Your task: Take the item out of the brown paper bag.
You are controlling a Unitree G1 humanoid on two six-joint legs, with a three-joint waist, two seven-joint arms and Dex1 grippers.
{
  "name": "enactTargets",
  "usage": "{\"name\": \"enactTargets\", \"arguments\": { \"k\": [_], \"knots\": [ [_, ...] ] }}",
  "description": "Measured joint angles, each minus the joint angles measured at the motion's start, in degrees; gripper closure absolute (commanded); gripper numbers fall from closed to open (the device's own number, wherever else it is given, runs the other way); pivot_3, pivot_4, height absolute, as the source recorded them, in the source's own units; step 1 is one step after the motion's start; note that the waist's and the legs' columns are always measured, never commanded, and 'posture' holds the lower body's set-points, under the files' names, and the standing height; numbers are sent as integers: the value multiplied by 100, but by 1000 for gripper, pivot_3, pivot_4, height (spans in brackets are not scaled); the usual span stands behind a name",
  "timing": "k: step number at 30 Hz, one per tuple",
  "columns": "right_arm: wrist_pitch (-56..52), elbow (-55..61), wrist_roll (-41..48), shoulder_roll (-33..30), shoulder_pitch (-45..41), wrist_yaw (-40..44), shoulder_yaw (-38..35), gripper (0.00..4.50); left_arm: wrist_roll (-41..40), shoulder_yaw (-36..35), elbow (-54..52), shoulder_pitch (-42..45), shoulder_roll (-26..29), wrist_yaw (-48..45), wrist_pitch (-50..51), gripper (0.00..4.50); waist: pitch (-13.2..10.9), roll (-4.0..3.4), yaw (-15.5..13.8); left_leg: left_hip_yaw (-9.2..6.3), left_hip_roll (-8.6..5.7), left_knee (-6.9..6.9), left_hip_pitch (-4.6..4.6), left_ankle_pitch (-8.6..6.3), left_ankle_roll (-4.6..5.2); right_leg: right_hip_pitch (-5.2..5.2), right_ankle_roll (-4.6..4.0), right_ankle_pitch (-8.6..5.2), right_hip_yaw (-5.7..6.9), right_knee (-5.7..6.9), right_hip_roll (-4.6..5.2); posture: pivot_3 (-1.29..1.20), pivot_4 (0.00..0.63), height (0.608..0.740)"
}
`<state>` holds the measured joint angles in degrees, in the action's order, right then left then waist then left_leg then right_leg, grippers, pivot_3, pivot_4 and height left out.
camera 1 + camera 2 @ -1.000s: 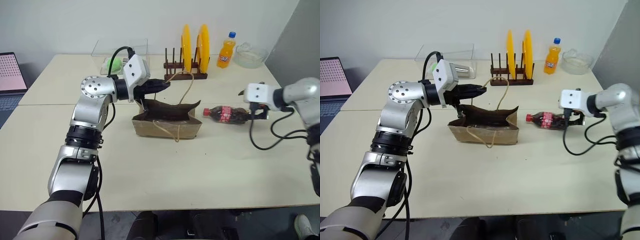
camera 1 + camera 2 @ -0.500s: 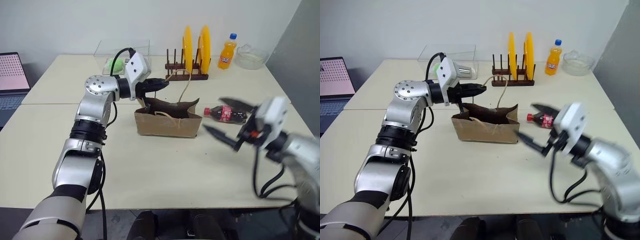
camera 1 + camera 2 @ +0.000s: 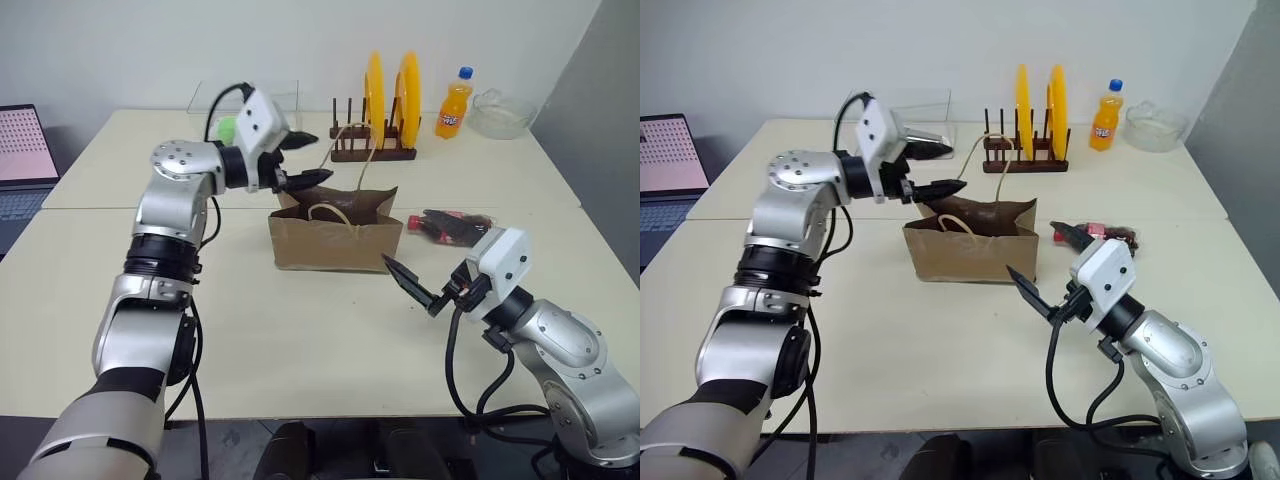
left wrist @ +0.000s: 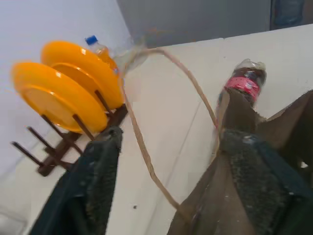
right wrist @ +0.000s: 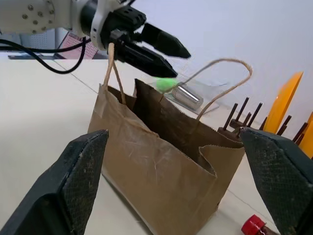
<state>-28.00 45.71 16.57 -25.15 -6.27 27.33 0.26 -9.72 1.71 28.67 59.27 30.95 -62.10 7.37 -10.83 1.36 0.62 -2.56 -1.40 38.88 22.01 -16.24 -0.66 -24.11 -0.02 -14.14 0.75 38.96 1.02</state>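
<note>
1. Spread wide: right gripper (image 3: 1045, 270), nearest, just short of brown paper bag (image 3: 335, 240).
2. Upright mid-table, bag mouth open.
3. Parted too: left gripper (image 3: 303, 158), over bag's far rim.
4. Lying outside bag, right of it: item (image 3: 450, 226).

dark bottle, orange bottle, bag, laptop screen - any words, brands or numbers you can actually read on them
Dark bottle: red label, lettering too blurred to read.
Orange soda bottle: label too small to read.
Brown paper bag: no print visible.
Laptop screen: dotted pink pattern, no legible text.
</note>
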Motion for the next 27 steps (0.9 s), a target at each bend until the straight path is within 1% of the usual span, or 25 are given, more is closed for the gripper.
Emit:
{"name": "enactTargets", "arguments": {
  "k": [3,5,7,9,11,13,16,19,23,27],
  "knots": [
    [146,-119,1,7,-20,22,13,0,-174,-290,-723,-372,271,208,311,378,0,0,21,-2,1,-1,-2,0,0,1,-1,0,0,1,0,0,150,740],
    [248,-206,10,-8,-47,57,-4,0,-339,-537,-1357,-766,424,424,706,378,0,0,34,-4,1,-1,-2,0,0,2,-1,0,1,0,1,0,150,740],
    [341,-297,36,-21,-93,96,-49,0,-576,-838,-2081,-1241,463,768,1254,378,0,0,38,-4,2,-1,-3,0,0,3,0,0,1,1,3,0,150,740],
    [456,-367,44,-22,-127,115,-127,0,-865,-1286,-3035,-1894,396,1353,1978,378,0,0,40,-4,2,-1,-3,0,0,4,0,0,-1,0,4,0,150,740],
    [561,-417,44,-17,-133,109,-184,0,-1013,-1595,-3673,-2463,291,1822,2379,378,1,0,36,-6,3,-2,-5,0,-1,4,-2,1,1,-1,4,0,150,740],
    [638,-468,46,62,-103,58,-280,0,-1053,-1891,-4505,-3341,-32,2410,2592,378,2,-2,35,-5,3,-5,-11,0,-1,7,-4,2,-4,-1,4,0,150,740],
    [756,-540,42,210,-18,-40,-321,0,-786,-1799,-5153,-4334,-376,3130,2696,378,5,2,-25,-7,2,-5,-14,0,-1,10,-4,2,-3,-1,4,0,150,740],
    [1005,-737,-27,326,292,-112,-291,0,-340,-1536,-5404,-4974,-588,3726,2639,378,6,4,-62,-6,0,-5,-16,-1,0,14,-2,1,-3,-3,4,0,150,740],
    [1160,-868,-131,408,586,-208,-298,0,-47,-1454,-5584,-5535,-916,4178,2225,378,7,4,-68,-4,0,-4,-16,-1,1,15,-2,1,-4,-6,5,0,150,740],
    [1261,-757,-186,509,1023,-269,-208,0,27,-1433,-5755,-5980,-1220,4443,1926,378,10,2,-69,-5,2,-8,-17,-2,1,14,-2,-1,-1,-4,4,0,150,740]
  ]
}}
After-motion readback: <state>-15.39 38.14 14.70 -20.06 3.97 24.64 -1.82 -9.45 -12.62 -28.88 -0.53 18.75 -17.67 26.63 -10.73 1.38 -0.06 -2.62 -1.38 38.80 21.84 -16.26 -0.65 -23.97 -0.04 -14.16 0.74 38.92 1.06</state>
